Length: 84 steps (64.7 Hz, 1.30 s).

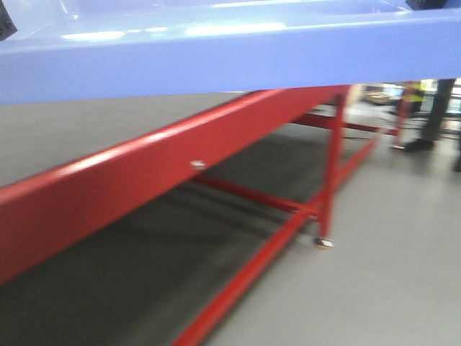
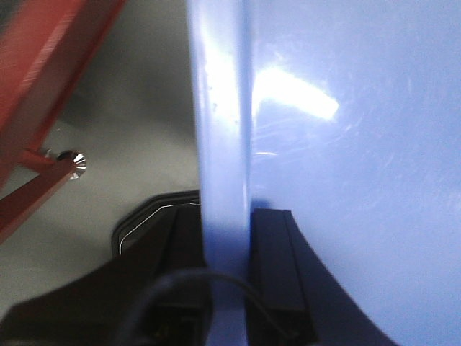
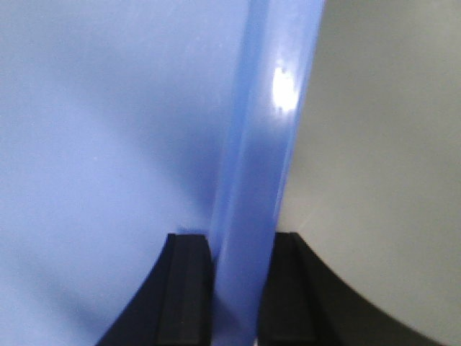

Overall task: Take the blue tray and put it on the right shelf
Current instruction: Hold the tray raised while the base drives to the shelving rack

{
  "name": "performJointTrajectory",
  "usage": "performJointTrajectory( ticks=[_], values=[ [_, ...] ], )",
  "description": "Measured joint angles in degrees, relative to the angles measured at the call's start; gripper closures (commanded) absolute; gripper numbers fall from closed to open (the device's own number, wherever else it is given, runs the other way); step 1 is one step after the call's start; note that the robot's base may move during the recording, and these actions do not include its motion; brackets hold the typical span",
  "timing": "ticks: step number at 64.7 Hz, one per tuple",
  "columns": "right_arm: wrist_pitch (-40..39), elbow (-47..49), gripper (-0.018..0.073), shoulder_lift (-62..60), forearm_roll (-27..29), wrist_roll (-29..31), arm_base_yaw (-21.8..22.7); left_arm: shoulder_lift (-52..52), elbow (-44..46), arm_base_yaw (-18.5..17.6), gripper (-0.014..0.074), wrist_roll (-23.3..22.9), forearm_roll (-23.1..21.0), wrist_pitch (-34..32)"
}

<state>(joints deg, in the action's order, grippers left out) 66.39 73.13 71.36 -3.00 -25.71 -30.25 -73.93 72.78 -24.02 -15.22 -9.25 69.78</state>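
The blue tray [image 1: 216, 50] fills the top of the front view, held up in the air above the floor. My left gripper [image 2: 227, 238] is shut on the tray's left rim [image 2: 223, 130], one black finger on each side of it. My right gripper [image 3: 238, 259] is shut on the right rim [image 3: 263, 144] the same way, with the tray's inside [image 3: 108, 130] to the left of it. Dark bits of the grippers show at the top corners of the front view. The right shelf is out of view.
A red-framed table [image 1: 144, 173] runs diagonally under the tray, with a leg and caster [image 1: 324, 242] near the middle. Grey floor [image 1: 403, 274] lies to the right. A person's legs [image 1: 436, 115] stand at the far right. A red bar and metal foot [image 2: 68, 162] show below the left gripper.
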Motion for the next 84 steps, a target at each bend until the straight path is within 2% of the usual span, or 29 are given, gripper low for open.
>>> performJointTrajectory(
  ticks=[84],
  values=[
    [0.34, 0.0, 0.0502, -0.13, 0.0, 0.0, 0.0, 0.0, 0.0, 0.0, 0.0645, -0.03, -0.22, 0.29]
  ],
)
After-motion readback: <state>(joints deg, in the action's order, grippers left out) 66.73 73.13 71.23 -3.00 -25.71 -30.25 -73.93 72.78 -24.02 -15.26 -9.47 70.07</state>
